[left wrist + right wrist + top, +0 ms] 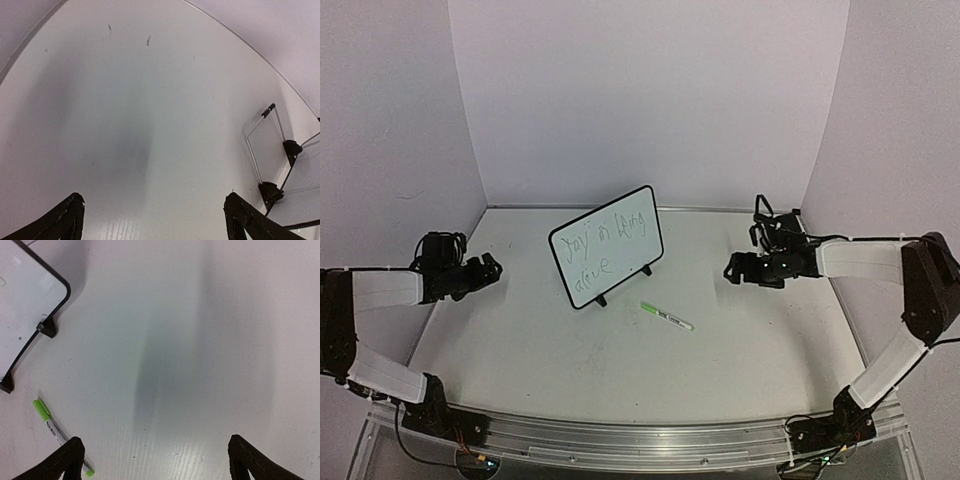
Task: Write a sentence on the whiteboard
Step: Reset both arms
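bare table between the spread fingers [61,224]

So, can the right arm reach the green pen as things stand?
Probably yes. The pen lies flat on the table, in front of the board, with nothing between it and the right claw, which is open and empty.

Top external view: high, behind the arm bases, facing forward and down over the table [520,350] — whiteboard [606,245] central, well off. Left wrist view: close above the tabletop, whiteboard [267,142] at its right edge. Right wrist view: facing steeply down, whiteboard [25,305] upper left, green marker [50,422] just below it — both also appear in the top view.
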`<state>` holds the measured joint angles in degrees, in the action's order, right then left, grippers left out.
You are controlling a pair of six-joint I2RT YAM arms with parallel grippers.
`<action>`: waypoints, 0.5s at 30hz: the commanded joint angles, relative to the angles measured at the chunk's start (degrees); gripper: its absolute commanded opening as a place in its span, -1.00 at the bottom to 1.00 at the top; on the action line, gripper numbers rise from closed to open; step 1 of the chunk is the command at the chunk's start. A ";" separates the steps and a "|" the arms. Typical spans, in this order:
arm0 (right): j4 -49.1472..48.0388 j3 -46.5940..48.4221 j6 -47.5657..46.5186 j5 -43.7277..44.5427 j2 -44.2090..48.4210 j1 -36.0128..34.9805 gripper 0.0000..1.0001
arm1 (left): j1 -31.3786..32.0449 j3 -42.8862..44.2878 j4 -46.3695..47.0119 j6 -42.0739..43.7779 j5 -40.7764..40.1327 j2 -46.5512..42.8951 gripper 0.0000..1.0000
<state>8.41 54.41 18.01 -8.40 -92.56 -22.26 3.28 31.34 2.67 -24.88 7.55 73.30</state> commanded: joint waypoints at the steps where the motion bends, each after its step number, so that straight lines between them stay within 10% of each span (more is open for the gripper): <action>1: -5.07 -5.30 -1.34 4.61 7.46 5.94 0.92 | -6.74 3.66 7.88 2.29 1.53 1.59 0.96; 15: -34.65 -31.59 -9.23 18.28 32.34 14.62 0.96 | -8.99 -6.85 27.40 14.91 -13.06 -7.94 0.99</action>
<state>-12.51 28.68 12.61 3.47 -63.65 -7.91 -5.63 28.93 20.86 -14.83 -0.85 65.83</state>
